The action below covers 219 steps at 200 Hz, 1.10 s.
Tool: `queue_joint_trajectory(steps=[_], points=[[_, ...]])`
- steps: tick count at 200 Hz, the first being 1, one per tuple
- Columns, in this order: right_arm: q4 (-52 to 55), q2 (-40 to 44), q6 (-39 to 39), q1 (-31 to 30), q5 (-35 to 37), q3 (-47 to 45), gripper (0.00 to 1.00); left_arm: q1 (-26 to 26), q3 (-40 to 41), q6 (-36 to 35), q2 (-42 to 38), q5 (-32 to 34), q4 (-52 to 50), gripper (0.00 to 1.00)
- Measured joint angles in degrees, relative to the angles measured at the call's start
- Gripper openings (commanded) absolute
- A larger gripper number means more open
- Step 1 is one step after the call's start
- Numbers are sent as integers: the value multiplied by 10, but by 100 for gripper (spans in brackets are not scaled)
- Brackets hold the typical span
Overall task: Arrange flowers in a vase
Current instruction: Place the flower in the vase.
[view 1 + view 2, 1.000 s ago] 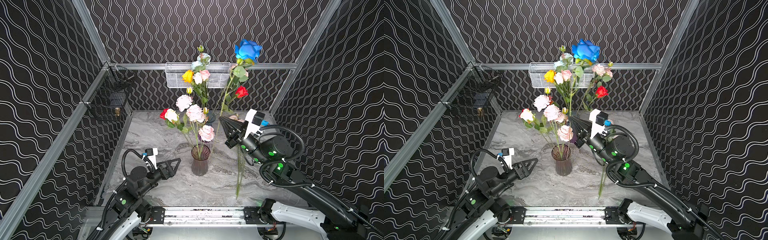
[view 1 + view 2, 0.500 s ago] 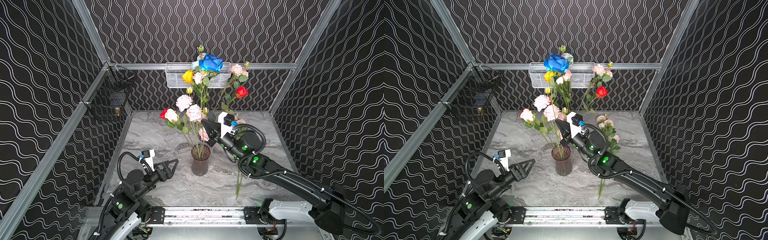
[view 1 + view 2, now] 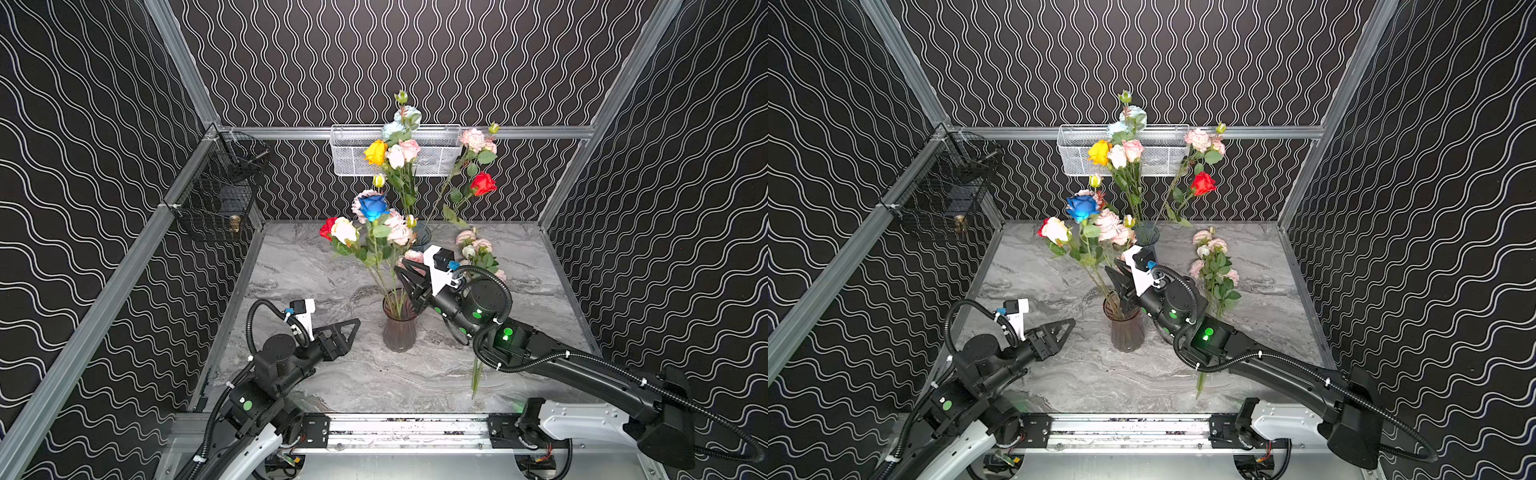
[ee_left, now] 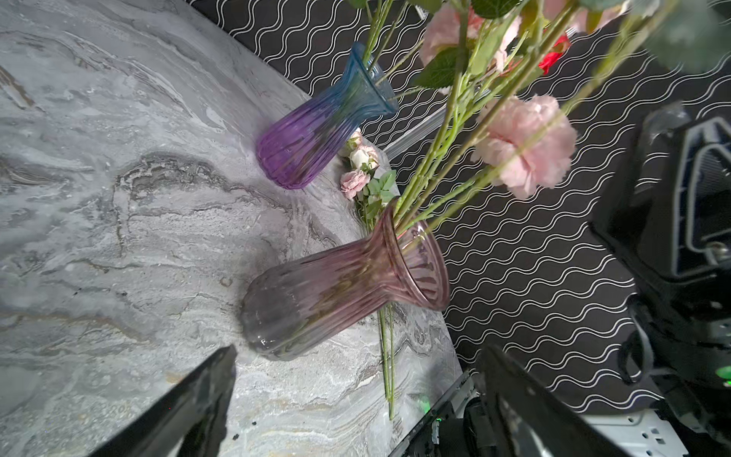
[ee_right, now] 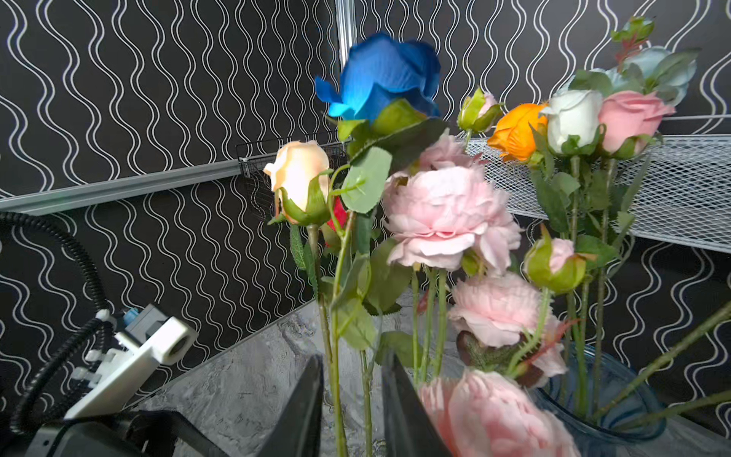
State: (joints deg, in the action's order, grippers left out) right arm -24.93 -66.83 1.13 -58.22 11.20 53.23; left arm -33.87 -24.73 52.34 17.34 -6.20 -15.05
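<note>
Left gripper [image 3: 352,327]: jaws wide apart, empty, near the marble table's [image 3: 307,266] front-left corner.
Pink vase [image 3: 398,328]: upright mid-table, holding the blue rose [image 3: 372,206] and pink peonies [image 5: 443,215].
Right gripper [image 5: 352,366]: at the vase's mouth, jaws slightly parted, stems in the gap.
Pink spray [image 3: 478,257]: lay toward the right edge.
Blue-purple vase [image 4: 316,126]: by the far edge, holding flowers.

Glossy ribbed glass vase [image 4: 336,285], soft cloth-like flowers [image 5: 443,213], veined marble-look tabletop [image 3: 299,266], white metal-mesh basket [image 3: 353,158]
</note>
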Motion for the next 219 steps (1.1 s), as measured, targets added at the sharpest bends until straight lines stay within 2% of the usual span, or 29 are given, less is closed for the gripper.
queue_joint_trajectory(steps=[79, 99, 134, 148, 162, 177, 195, 206, 213, 219], points=[[34, 73, -2, -18, 32, -7, 31, 0, -9, -7, 24, -8, 4, 98], [64, 106, -10, -20, 62, -14, 31, 0, -7, -15, 26, -11, 1, 98], [139, 183, -59, 2, 163, -66, 17, 0, 28, -15, 25, -19, 6, 98], [183, 204, -97, 51, 182, -92, 12, 0, 47, -9, 29, -25, 14, 97], [228, 216, -140, 126, 182, -120, 6, 0, 68, 1, 37, -36, 31, 97], [270, 212, -187, 216, 150, -147, 3, 0, 86, 17, 51, -49, 53, 96], [308, 168, -235, 316, 99, -159, 0, 0, 106, 33, 73, -70, 87, 95], [324, 130, -256, 360, 63, -161, 4, 0, 115, 45, 88, -82, 109, 94], [337, 106, -269, 384, 45, -161, 12, 0, 119, 49, 97, -90, 122, 94], [346, 85, -279, 403, 29, -161, 24, 0, 123, 55, 106, -97, 136, 93]])
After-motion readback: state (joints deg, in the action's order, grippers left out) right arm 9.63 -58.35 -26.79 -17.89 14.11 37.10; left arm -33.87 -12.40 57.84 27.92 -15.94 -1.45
